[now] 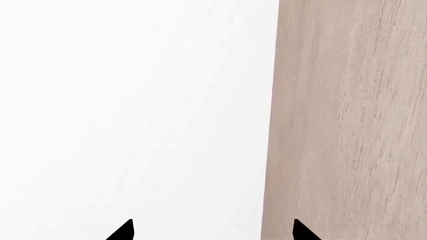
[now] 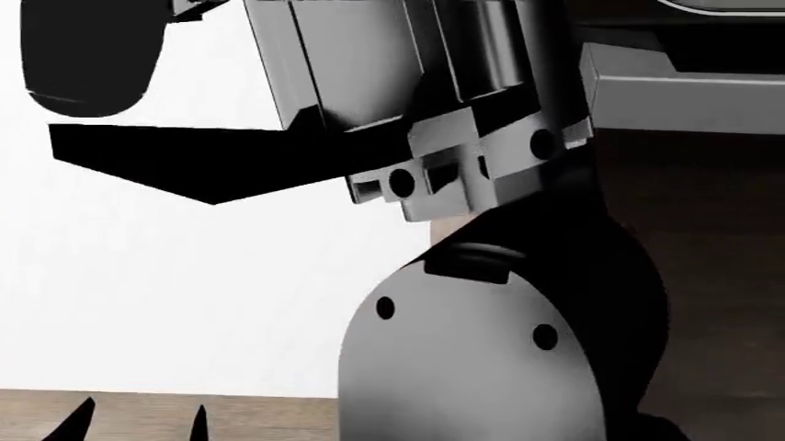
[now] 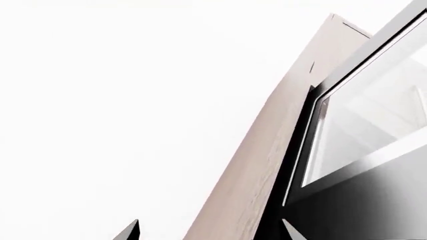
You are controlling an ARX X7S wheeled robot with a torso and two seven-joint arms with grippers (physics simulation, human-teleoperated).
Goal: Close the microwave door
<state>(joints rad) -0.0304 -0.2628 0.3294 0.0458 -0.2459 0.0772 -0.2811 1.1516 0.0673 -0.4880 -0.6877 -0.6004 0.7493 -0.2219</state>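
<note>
Head view is mostly blocked for you by your own right arm (image 2: 491, 340), its grey and black joints raised close to the lens against a white wall (image 2: 184, 294). Behind it, at upper right, a grey edge with dark glass above it may belong to the microwave, though too little shows to be sure.

Right wrist view gives you the task's thing: the microwave door (image 3: 373, 135), a glossy glass panel in a black frame, slants across one side of the picture, just beside a light wood cabinet panel (image 3: 260, 170) and the white wall beyond. You cannot tell from this angle how far the door stands from its opening.

Left wrist view faces another light wood panel (image 1: 347, 120) next to white wall.

Smallest of all are your claws. The right claw (image 3: 210, 231) shows two black fingertips (image 3: 130, 230) set wide apart, released, one tip in front of the door's dark lower part; contact cannot be judged. The left claw (image 1: 213, 231) likewise shows its tips spread, grasping nothing.
</note>
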